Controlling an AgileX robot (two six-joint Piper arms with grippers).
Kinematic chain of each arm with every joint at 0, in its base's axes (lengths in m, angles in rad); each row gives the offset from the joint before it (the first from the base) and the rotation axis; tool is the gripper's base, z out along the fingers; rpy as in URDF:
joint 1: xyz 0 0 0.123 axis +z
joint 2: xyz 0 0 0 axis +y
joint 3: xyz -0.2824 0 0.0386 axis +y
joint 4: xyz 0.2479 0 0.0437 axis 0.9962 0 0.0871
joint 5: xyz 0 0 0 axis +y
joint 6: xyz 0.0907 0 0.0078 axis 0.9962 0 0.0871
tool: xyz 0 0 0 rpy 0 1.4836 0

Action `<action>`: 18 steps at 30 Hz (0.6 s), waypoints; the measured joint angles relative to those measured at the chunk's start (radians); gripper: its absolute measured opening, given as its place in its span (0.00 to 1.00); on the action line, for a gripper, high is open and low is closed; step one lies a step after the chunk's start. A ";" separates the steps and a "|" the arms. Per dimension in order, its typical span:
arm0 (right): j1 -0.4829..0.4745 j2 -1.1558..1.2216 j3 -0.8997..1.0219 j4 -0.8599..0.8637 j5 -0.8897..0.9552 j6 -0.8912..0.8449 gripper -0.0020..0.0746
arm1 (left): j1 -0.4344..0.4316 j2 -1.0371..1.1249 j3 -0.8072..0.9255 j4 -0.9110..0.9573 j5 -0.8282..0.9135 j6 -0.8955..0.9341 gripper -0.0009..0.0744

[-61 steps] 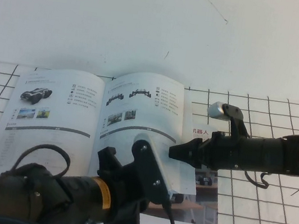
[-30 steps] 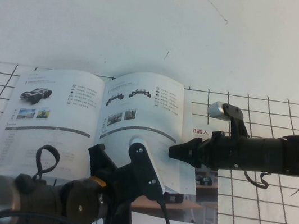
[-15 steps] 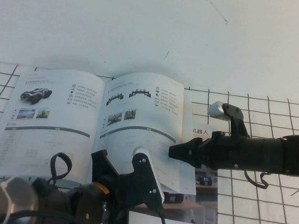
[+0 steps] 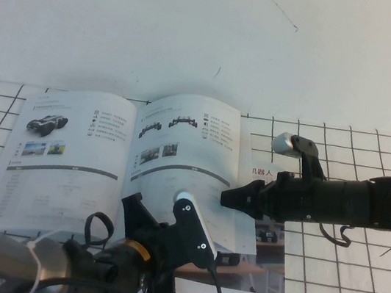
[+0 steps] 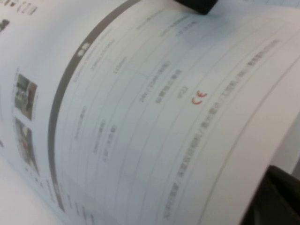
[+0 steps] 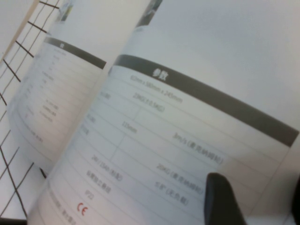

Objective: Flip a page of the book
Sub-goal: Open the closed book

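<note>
**Lifted page at risk of slipping or creasing**

The right gripper reaches in from the right side at the outer edge of the page. Its jaws stand wide apart; in the right wrist view one dark fingertip sits low against the printed spec table, and nothing there shows the leaf clamped between the pads. The left gripper sits near the bottom edge of the same leaf, just below its grey bar; its fingers are closed, but whether they hold the paper cannot be told from these views.

The page is the right-hand leaf of the book, bowed upward off the sheets beneath it, with its outer edge raised near the right gripper. The book lies open on the gridded table, overlapping a second booklet with a wood-toned photo.

Likely troubles, as I judge them: with the right jaws released, the glossy leaf could spring back flat if the left arm shifts. A sideways push without a grip could buckle or crease the thin paper. A closing pinch might catch more than one leaf. Dragging might slide the whole light catalogue across the grid.
</note>
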 joint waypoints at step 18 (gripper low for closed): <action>0.000 0.000 0.000 0.002 0.010 0.000 0.46 | -0.002 0.032 0.000 -0.053 -0.184 -0.127 0.01</action>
